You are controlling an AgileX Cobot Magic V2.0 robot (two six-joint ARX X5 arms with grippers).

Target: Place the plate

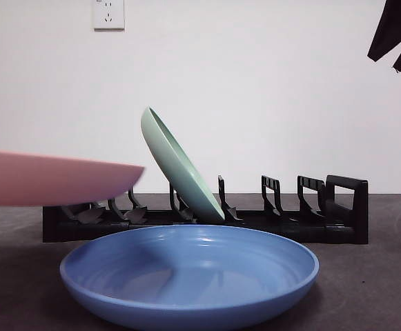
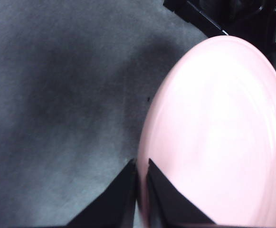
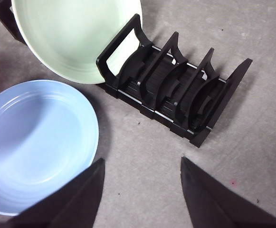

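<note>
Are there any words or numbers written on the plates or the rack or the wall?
No readable words or numbers anywhere.
pink plate: plain.
green plate: plain.
blue plate: plain.
black rack: no label showing.
wall socket: only slots and a small mark too tiny to read.

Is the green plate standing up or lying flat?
Standing, but tilted. The green plate sits on edge in the black rack and leans to one side, while the blue plate lies flat on the table.
</note>
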